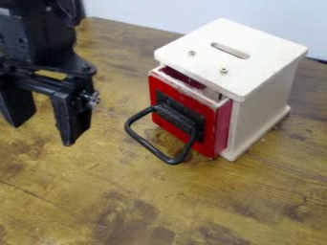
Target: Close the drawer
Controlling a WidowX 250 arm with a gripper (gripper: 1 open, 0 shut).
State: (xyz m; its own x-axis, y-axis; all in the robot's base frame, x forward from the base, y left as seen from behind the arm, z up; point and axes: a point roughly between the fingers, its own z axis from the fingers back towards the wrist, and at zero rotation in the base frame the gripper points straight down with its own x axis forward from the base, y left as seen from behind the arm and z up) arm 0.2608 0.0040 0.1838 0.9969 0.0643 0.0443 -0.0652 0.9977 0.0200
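Note:
The red-fronted drawer [185, 113] sticks out a little from the front of a small pale wooden box [255, 86]. Its large black looped bar handle [156, 139] sticks out from the front, above the table. My black gripper [41, 110] hangs at the left, well apart from the handle. Its two fingers [71, 117] point down with a wide gap between them, open and empty. Nothing is held.
The box has a slotted top [231, 50] and stands at the right on a worn wooden table [192, 206]. A pale wall runs along the far edge at the top.

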